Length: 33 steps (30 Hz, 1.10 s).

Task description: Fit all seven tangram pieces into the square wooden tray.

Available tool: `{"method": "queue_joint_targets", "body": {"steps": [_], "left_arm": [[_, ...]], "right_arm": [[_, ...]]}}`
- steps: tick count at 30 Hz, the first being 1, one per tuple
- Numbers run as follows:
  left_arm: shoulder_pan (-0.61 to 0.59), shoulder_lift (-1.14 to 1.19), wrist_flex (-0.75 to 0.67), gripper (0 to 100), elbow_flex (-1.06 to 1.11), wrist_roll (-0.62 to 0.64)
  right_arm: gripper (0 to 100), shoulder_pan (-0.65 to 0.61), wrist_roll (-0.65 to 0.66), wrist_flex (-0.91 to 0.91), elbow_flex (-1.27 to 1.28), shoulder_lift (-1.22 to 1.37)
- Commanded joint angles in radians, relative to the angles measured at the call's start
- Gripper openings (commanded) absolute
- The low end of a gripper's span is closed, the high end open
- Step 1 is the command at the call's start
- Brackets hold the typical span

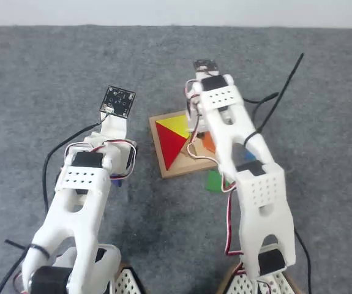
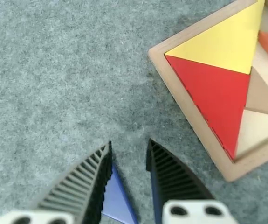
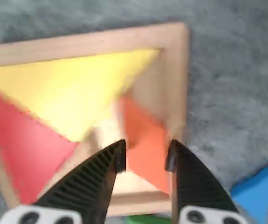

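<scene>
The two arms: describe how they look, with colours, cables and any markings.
The left arm and right arm are white plastic shells with black motors at the joints and panels dotted with small holes. Thin red and white wires and thicker black cables run along them. The left gripper and right gripper have black ribbed fingers.

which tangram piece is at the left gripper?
The dark blue triangle, between the left gripper's fingers; yellow triangle and red triangle lie in the wooden tray.
</scene>
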Motion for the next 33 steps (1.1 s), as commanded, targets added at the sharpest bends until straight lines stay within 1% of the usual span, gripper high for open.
{"method": "queue_joint_targets", "body": {"steps": [1, 5, 12, 15, 20, 25, 30, 33], "left_arm": [[0.002, -0.002, -0.009, 13, -0.025, 0.003], [-0.003, -0.002, -0.009, 13, -0.025, 0.003], [-0.003, -0.002, -0.009, 13, -0.025, 0.003], [-0.003, -0.002, -0.009, 13, -0.025, 0.003], [-0.005, -0.002, -0.009, 13, -0.027, 0.003], [-0.005, -0.002, -0.009, 13, -0.028, 0.003], [-0.005, -0.002, -0.009, 13, -0.028, 0.003], [-0.005, -0.002, -0.009, 13, -0.028, 0.003]], "right_arm": [[17.7, 0.048, 0.02, -0.016, 0.054, 0.008], [17.7, 0.038, 0.043, -0.03, 0.063, 0.007], [17.7, -0.082, 0.126, -0.008, 0.064, 0.007], [17.9, -0.122, 0.129, 0.001, 0.064, 0.007], [17.7, -0.137, 0.129, 0.015, 0.066, 0.007], [17.7, -0.2, 0.152, 0.033, 0.063, 0.007], [17.7, -0.197, 0.153, 0.033, 0.063, 0.008], [17.7, -0.166, 0.155, 0.018, 0.064, 0.01]]}}
